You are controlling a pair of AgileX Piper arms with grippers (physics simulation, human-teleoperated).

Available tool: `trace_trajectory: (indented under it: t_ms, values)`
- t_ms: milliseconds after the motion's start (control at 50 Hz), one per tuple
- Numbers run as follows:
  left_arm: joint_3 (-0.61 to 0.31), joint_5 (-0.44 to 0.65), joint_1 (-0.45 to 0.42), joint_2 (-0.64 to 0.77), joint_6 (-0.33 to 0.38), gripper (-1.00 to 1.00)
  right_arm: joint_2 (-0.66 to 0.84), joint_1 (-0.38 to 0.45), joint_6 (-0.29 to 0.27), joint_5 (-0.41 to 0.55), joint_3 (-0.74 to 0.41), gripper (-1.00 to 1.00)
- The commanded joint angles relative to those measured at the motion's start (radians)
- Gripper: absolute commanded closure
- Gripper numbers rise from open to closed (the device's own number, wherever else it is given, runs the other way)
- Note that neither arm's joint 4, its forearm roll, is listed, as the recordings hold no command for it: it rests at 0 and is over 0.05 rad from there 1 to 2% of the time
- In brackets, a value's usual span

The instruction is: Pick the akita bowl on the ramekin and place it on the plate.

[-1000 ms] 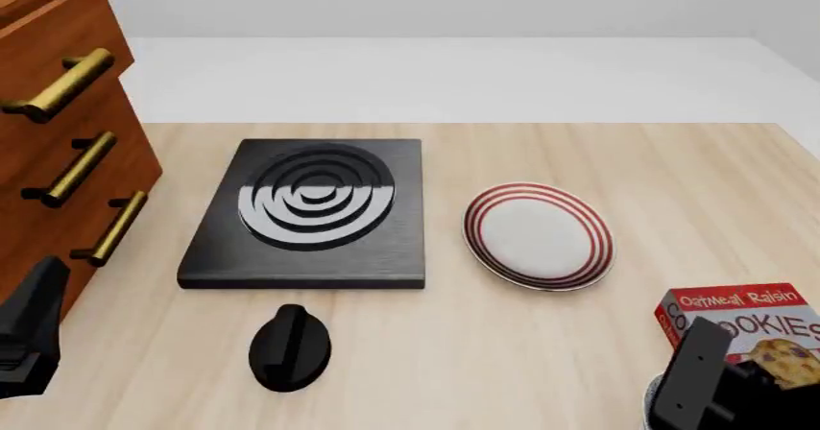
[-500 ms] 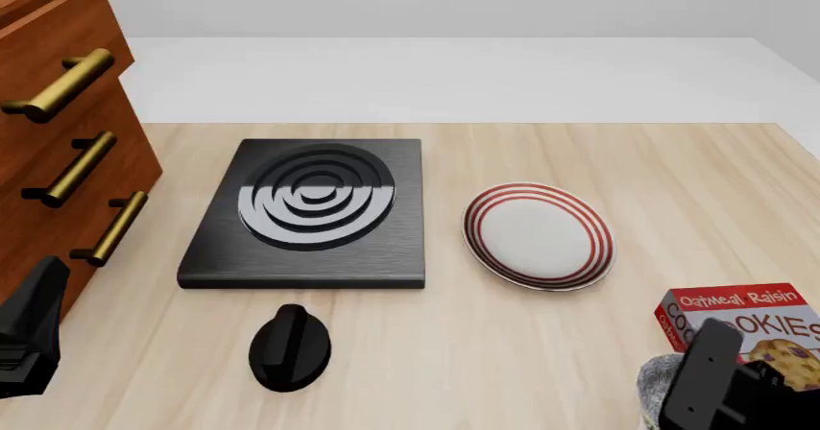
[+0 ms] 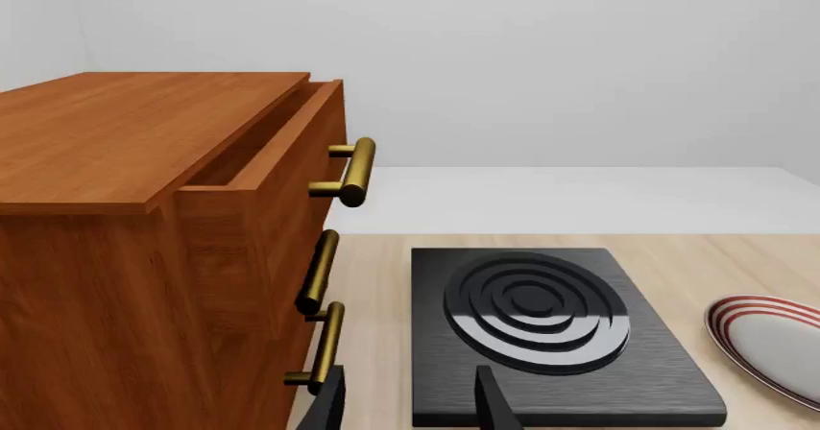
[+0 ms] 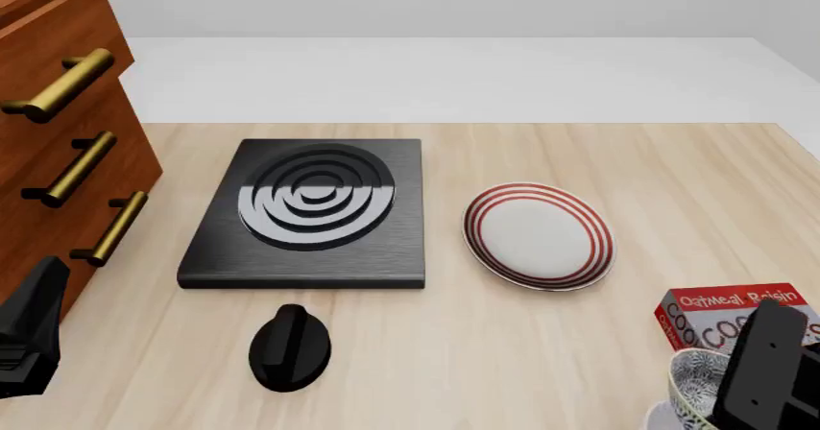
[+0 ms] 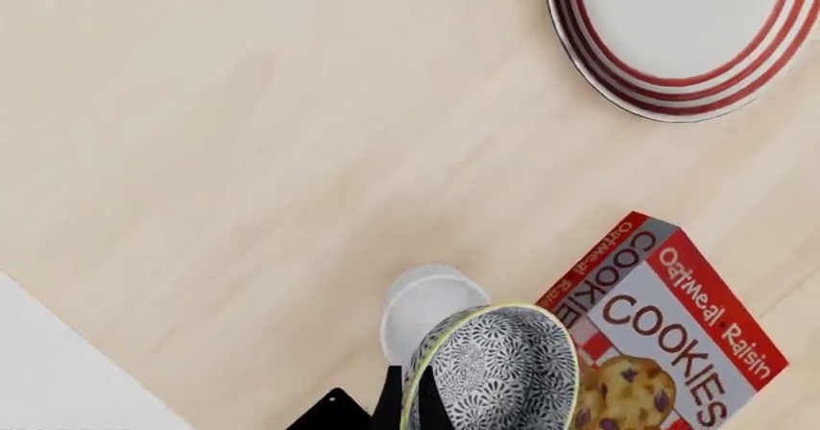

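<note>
The right tool is closed on the rim of the one akita bowl, a finger on each side of the wall, holding it tilted and lifted clear of the one ramekin, which sits on the tabletop just below and beside it. In the front view the bowl shows only partly at the lower right corner, most of it behind the dark body of the right arm, and the ramekin there is hardly to be made out. One cookie box lies just beside the bowl, its far end cut off by the frame edge. One plate rests well apart from the bowl, further out on the tabletop, whole in the front view but clipped in both wrist views.

The left tool holds nothing; its two fingers stand apart, only their tips in view. Near it lie one black stove plate with one round burner, one black knob, and one wooden cabinet with three brass handles, its top drawer slightly open.
</note>
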Motion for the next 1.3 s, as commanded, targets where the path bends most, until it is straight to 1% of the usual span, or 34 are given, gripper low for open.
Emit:
trace_trajectory:
  t_ms: [20,120,140,160,300,380,420,460,480,500,540,600,620,680,700,740,780,940,1000,1180,1300]
  values:
    - [0.0,0.0,0.0,0.0,0.0,-1.0,-0.071,-0.03,-0.052,0.14,-0.082,1.0]
    - [0.0,0.0,0.0,0.0,0.0,-1.0,-0.063,-0.037,-0.064,0.157,-0.124,1.0]
    - [0.0,0.0,0.0,0.0,0.0,-1.0,-0.055,-0.045,-0.08,0.157,-0.14,1.0]
    - [0.0,0.0,0.0,0.0,0.0,-1.0,-0.05,-0.042,-0.077,0.157,-0.15,1.0]
    - [0.0,0.0,0.0,0.0,0.0,-1.0,-0.03,-0.073,-0.122,0.158,-0.21,1.0]
    - [0.0,0.0,0.0,0.0,0.0,-1.0,-0.018,-0.068,-0.124,0.158,-0.228,1.0]
    - [0.0,0.0,0.0,0.0,0.0,-1.0,-0.007,-0.05,-0.11,0.158,-0.238,1.0]
    - [0.0,0.0,0.0,0.0,0.0,-1.0,-0.001,-0.047,-0.116,0.158,-0.254,1.0]
    - [0.0,0.0,0.0,0.0,0.0,-1.0,0.006,-0.028,-0.118,0.157,-0.266,1.0]
    - [0.0,0.0,0.0,0.0,0.0,-1.0,0.009,-0.032,-0.121,0.157,-0.27,1.0]
    - [0.0,0.0,0.0,0.0,0.0,-1.0,0.027,-0.026,-0.107,0.158,-0.298,1.0]
    - [0.0,0.0,0.0,0.0,0.0,-1.0,0.039,-0.034,-0.118,0.156,-0.324,1.0]
    - [0.0,0.0,0.0,0.0,0.0,-1.0,0.068,-0.024,-0.09,0.137,-0.362,1.0]
    - [0.0,0.0,0.0,0.0,0.0,-1.0,0.092,-0.025,-0.096,0.115,-0.373,1.0]
    - [0.0,0.0,0.0,0.0,0.0,-1.0,0.101,-0.026,-0.089,0.105,-0.375,1.0]
    - [0.0,0.0,0.0,0.0,0.0,-1.0,0.106,-0.029,-0.103,0.095,-0.358,1.0]
    - [0.0,0.0,0.0,0.0,0.0,-1.0,0.123,-0.035,-0.101,0.083,-0.361,1.0]
    - [0.0,0.0,0.0,0.0,0.0,-1.0,0.203,-0.085,-0.14,0.059,-0.443,1.0]
    - [0.0,0.0,0.0,0.0,0.0,-1.0,0.236,-0.09,-0.138,0.05,-0.473,1.0]
    - [0.0,0.0,0.0,0.0,0.0,-1.0,0.298,-0.126,-0.169,0.017,-0.496,1.0]
    - [0.0,0.0,0.0,0.0,0.0,-1.0,0.347,-0.138,-0.167,0.003,-0.538,1.0]
